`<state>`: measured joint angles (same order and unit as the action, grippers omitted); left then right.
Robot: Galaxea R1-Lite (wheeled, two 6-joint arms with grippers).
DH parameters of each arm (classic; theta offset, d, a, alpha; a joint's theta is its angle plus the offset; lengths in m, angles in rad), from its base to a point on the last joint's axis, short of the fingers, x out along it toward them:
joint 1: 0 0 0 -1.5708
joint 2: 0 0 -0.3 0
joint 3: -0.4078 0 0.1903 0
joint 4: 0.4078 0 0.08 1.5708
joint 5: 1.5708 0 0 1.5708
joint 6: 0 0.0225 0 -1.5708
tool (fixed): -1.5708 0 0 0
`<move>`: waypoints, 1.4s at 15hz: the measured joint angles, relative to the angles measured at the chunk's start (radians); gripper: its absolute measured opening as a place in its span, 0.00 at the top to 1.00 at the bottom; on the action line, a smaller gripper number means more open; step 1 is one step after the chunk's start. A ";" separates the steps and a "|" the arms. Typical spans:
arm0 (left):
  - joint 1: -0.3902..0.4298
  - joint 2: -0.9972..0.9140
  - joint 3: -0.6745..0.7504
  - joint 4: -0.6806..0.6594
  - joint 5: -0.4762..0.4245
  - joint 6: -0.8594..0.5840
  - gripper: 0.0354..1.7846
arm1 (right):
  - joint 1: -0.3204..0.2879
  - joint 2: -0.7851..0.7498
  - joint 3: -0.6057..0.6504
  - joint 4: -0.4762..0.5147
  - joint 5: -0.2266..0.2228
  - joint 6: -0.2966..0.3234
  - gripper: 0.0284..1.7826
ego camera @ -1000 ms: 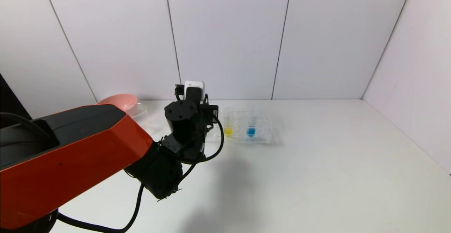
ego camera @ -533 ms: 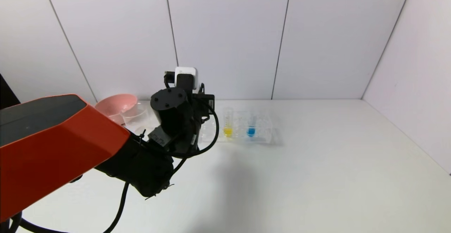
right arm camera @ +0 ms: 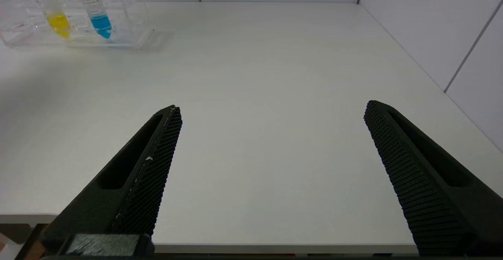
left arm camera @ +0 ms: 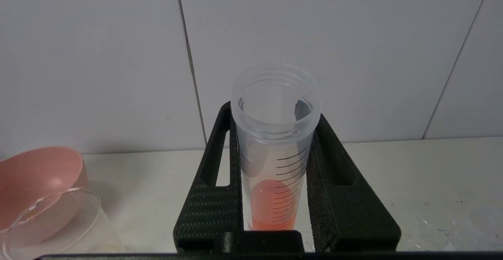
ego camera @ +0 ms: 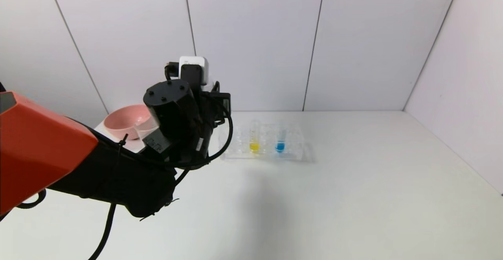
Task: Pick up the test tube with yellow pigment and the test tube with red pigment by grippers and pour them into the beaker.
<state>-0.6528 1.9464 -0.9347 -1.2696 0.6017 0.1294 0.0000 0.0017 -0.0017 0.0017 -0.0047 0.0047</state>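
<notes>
The left gripper is pressed tight on the test tube with red pigment, one black finger on each side. The tube stands up straight, with its open mouth at the top and the red stuff down in its round tip. Thin black measuring lines run up its side, but I can't read any numbers. It is held up above the table, near the beaker and the pink bowl.

The test tube with yellow pigment stands upright in the clear rack, beside a blue tube.

The right gripper stays low at the near table edge, fingers wide apart, holding nothing.
</notes>
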 joint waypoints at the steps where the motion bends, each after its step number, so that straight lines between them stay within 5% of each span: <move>1: 0.004 -0.014 0.000 0.014 -0.003 0.000 0.75 | 0.000 0.000 0.000 0.000 0.000 0.000 0.05; 21: 0.265 -0.195 0.012 0.332 -0.319 -0.033 0.75 | 0.000 0.000 0.000 0.000 0.000 0.000 0.05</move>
<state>-0.3877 1.7511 -0.9226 -0.9377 0.2828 0.0962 0.0000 0.0017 -0.0013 0.0017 -0.0047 0.0047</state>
